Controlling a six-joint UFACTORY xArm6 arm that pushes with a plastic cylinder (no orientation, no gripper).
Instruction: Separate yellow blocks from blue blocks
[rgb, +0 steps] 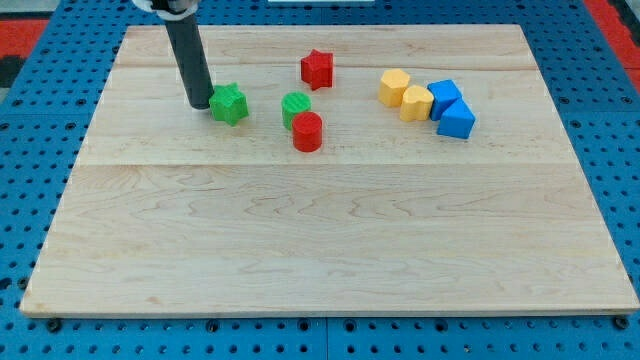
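Observation:
Two yellow blocks sit at the view's upper right: a yellow hexagonal block (394, 87) and a second yellow block (416, 102) just right of it and a little lower. Touching that second one are two blue blocks: a blue cube (444, 97) and a blue block (456, 120) just below it. The four form one tight cluster. My tip (197, 104) is far to the left of them, at the upper left, touching the left side of a green star block (229, 103).
A red star block (317, 68) lies near the top centre. A green cylinder-like block (296, 107) and a red cylinder (307, 131) touch each other below it. The wooden board (320, 250) rests on a blue pegboard surface.

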